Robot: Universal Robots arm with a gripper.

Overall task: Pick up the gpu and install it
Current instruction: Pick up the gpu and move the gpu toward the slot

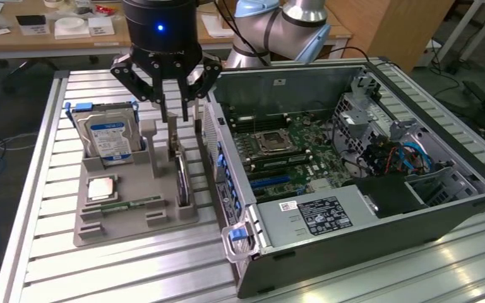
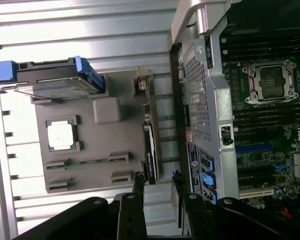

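**GPU Standing in Tray, Gripper Overhead**

The gpu stands on edge in a slot of the gray tray, between the hard drive and the open computer case. It is a thin, flat, dark card with a pale edge. The gripper hangs just above it, fingers spread apart and holding nothing.

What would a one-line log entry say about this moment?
gripper: open, above gpu | gpu: on edge in grey holder, not gripped | computer case: open beside holder
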